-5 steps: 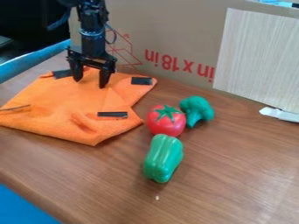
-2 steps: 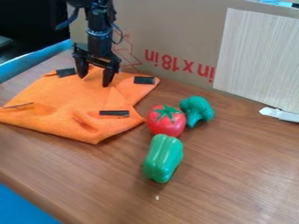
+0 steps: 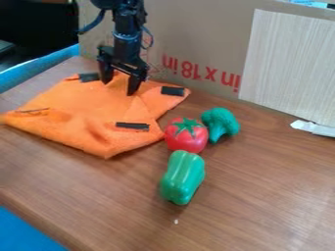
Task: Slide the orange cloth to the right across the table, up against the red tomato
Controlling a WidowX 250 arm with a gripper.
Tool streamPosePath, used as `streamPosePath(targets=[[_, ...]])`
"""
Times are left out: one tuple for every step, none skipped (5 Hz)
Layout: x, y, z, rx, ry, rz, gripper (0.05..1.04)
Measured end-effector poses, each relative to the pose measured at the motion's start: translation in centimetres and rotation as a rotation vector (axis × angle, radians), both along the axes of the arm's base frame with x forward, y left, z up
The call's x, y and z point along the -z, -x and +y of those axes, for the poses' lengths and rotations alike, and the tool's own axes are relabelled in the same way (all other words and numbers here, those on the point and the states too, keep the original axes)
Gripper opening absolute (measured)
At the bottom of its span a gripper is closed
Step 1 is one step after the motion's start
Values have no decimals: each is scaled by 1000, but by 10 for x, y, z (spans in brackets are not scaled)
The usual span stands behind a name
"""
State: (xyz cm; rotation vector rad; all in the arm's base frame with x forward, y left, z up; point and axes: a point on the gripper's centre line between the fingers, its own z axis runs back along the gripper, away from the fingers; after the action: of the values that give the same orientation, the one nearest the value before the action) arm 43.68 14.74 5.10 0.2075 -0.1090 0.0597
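Note:
The black gripper (image 3: 119, 88) hangs down over the back part of an orange cloth (image 3: 82, 115), its two fingers spread apart and their tips at the cloth. Between and around the fingers the cloth rises in a fold. Black strips lie on the cloth: one (image 3: 89, 77) left of the gripper, one (image 3: 173, 91) to its right, and one (image 3: 132, 126) closer to the front. A thin dark piece (image 3: 33, 111) rests near the left corner.
Right of the cloth stand a red tomato (image 3: 186, 135), green broccoli (image 3: 221, 122) behind it and a green pepper (image 3: 182, 177) in front. A cardboard box (image 3: 190, 39) with a pale panel (image 3: 288, 63) walls off the back of the wooden table (image 3: 262, 206).
The gripper has moved to the right, and the cloth has shifted the same way, its left corner drawn inward and its folds changed. The vegetables have stayed put.

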Motion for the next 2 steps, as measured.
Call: streamPosePath(targets=[[0, -7, -6, 19, -11, -4, 999], [-2, -7, -20, 51, 19, -28, 997]])
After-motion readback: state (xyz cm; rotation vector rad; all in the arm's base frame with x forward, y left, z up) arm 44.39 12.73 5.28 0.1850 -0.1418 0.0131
